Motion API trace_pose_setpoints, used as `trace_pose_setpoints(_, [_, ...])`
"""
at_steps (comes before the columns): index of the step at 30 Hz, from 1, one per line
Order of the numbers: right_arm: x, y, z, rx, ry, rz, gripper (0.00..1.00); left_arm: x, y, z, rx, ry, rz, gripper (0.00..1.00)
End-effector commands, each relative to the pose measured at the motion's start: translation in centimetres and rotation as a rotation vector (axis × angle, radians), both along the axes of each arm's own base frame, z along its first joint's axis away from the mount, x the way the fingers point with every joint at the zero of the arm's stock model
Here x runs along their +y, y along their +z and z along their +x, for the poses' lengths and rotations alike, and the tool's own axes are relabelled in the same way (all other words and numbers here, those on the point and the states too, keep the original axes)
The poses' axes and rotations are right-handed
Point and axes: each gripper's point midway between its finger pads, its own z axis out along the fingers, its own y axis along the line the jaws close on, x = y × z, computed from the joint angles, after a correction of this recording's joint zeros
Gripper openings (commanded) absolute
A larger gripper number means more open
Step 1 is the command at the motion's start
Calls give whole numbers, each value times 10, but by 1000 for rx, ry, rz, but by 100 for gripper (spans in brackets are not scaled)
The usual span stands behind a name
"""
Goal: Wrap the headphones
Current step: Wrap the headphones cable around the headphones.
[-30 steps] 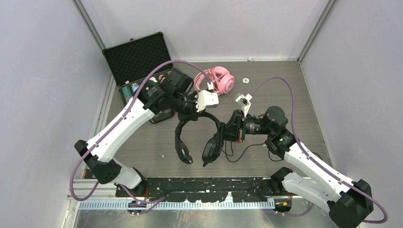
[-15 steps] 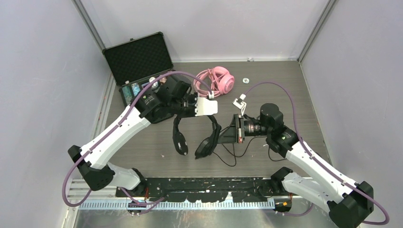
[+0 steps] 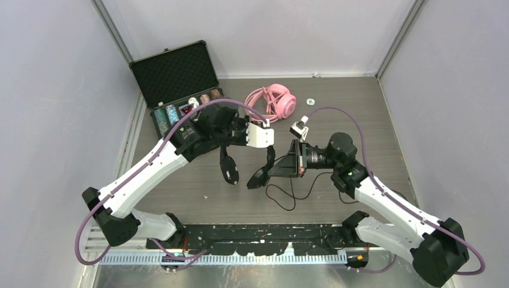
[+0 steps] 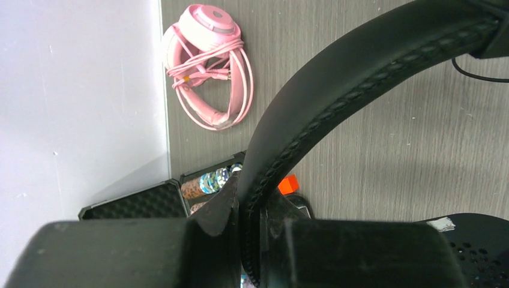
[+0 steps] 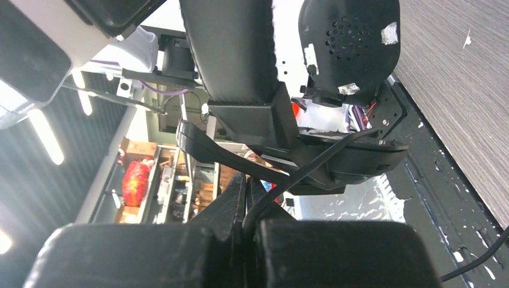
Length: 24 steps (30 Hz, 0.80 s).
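Observation:
The black headphones (image 3: 228,170) hang in the air over the middle of the table, earcups down. My left gripper (image 3: 254,146) is shut on their padded headband (image 4: 360,78), pinched between my jaws (image 4: 249,193). My right gripper (image 3: 274,171) is shut on the thin black cable (image 5: 312,165) just below one earcup (image 5: 348,42). The rest of the cable (image 3: 293,193) trails in loose loops on the table. The pink headphones (image 3: 277,101) lie at the back, their pink cable wound around them; they also show in the left wrist view (image 4: 207,66).
An open black case (image 3: 174,72) with several patterned rolls stands at the back left, close behind my left arm. A small white disc (image 3: 310,101) lies right of the pink headphones. A small orange block (image 4: 288,183) sits by the case. Grey walls enclose the table.
My left gripper has carried the black headphones slightly toward the back. The loose cable has been dragged left across the table.

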Motion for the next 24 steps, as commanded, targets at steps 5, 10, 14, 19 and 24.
trace_pose_setpoints(5, [2,46,13,-98,-58,190,10,33,-16,5,-28,158,31,0])
trace_pose_setpoints(10, [1,56,21,-102,-108,224,11,54,-22,4,5,307,11,0])
trace_pose_setpoints(14, [4,53,34,-87,-165,205,6,70,-26,0,52,446,-27,0])
trace_pose_setpoints(19, [7,58,49,-74,-223,211,9,89,-28,0,96,654,-76,0])
trace_pose_setpoints(24, [17,70,71,-81,-257,204,8,97,-39,-6,174,798,-118,0])
